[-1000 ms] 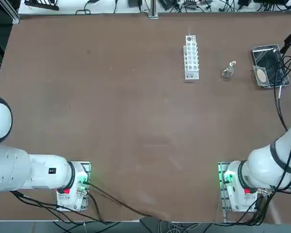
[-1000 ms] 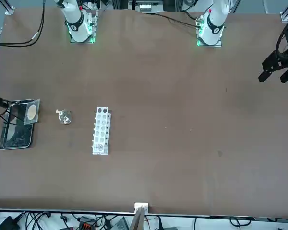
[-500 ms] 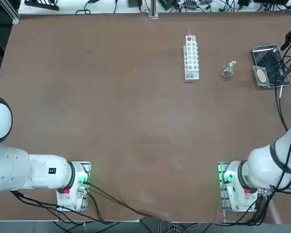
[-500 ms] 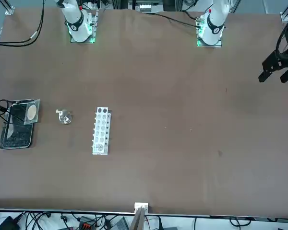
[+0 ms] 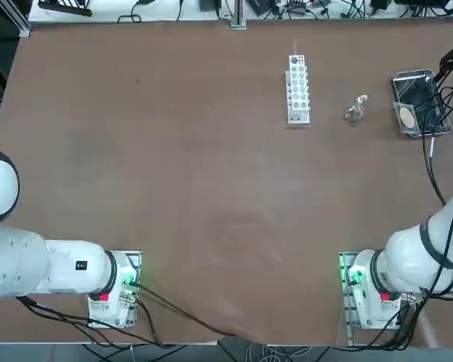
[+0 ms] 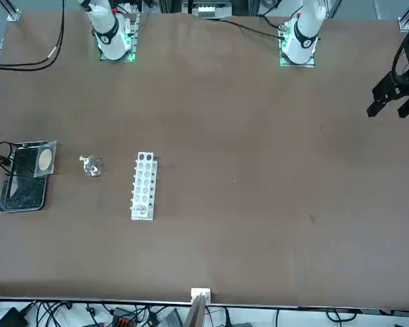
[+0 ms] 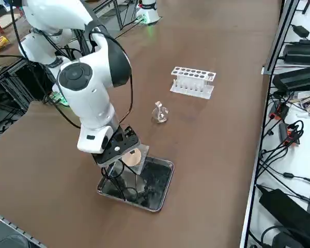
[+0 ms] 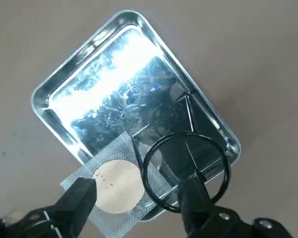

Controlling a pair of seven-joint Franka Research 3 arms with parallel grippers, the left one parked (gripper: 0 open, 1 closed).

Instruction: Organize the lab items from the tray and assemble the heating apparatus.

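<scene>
Tray (image 8: 54,94): 1 | mesh square (image 8: 116,186): 1 | ring stand (image 8: 186,171): 1 | right tool (image 8: 139,206): above tray, wide open, empty

Shiny tray (image 8: 64,82) holds dark ring stand (image 8: 186,168) and mesh square (image 8: 114,186).

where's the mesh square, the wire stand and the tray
mesh square (image 8: 116,186), right wrist view, on its tan round centre
wire stand (image 8: 148,173), right wrist view, on its dark ring
tray (image 8: 84,47), right wrist view, on its raised rim
</scene>
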